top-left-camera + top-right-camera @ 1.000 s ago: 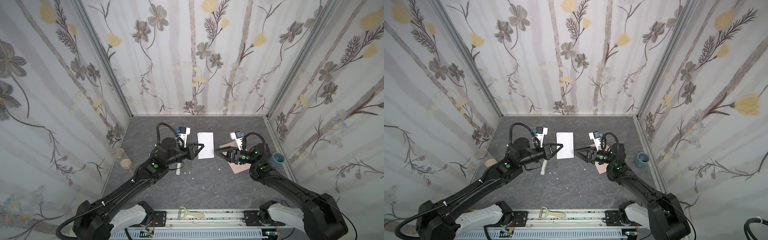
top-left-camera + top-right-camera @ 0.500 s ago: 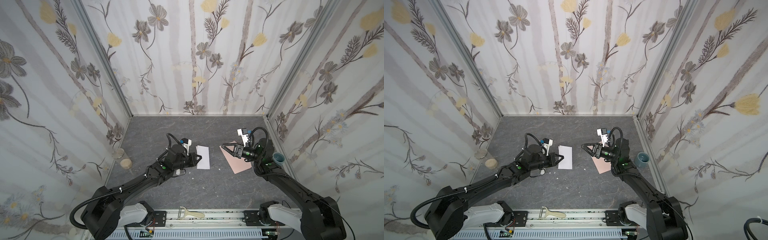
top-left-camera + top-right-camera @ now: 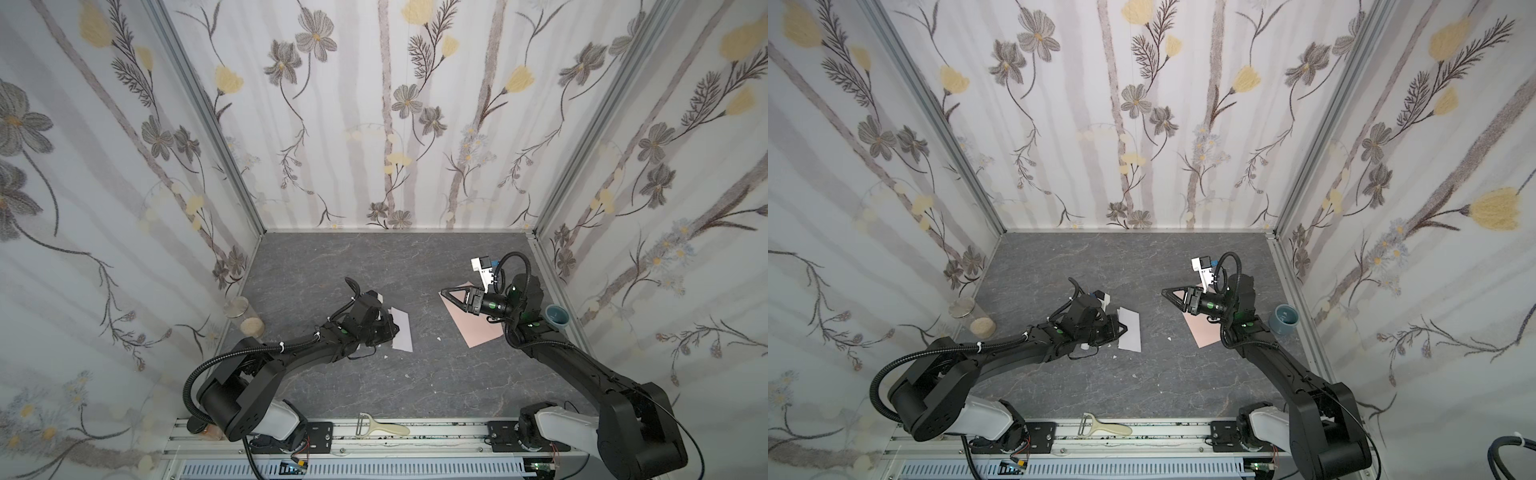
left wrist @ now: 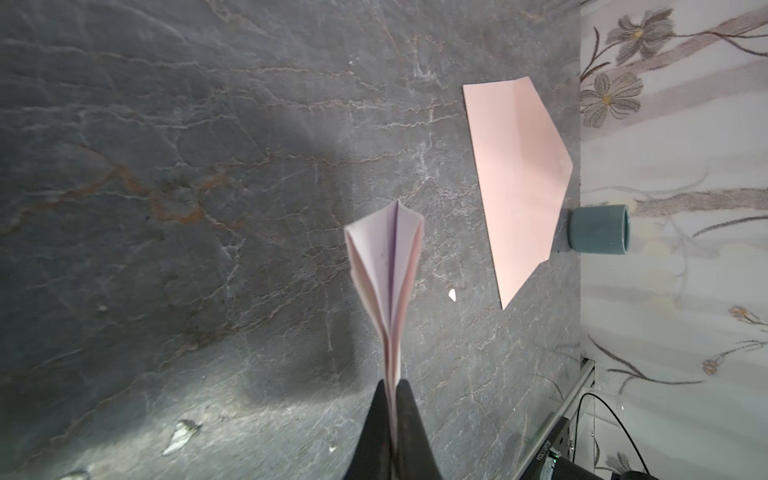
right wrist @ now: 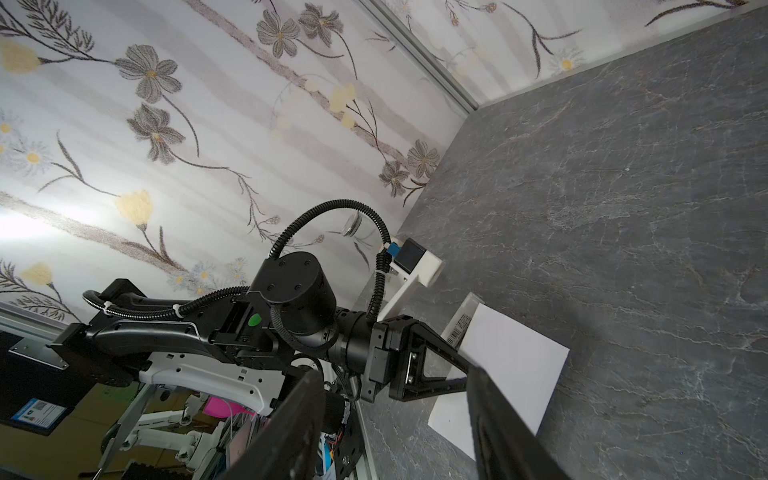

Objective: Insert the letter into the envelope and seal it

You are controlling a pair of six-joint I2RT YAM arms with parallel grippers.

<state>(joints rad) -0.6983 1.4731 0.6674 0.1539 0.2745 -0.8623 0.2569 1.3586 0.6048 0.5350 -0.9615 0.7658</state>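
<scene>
My left claw point(image 4: 391, 384) is clamped tight on one edge of the folded letter point(image 4: 386, 270), around the middle of the worktop point(image 3: 415, 386). Further right, the envelope point(image 3: 478, 330) lies flat by the right edge, just beside a blue-grey cup point(image 3: 557, 315). My right claw point(image 3: 444, 294) hangs over the envelope's far corner, jaws partly apart, gripping nothing.

The letter point(image 3: 404, 332) is white, the envelope point(image 4: 521, 174) salmon-pink, the cup point(image 4: 600, 228) teal, the tabletop point(image 3: 374, 266) veined grey.
</scene>
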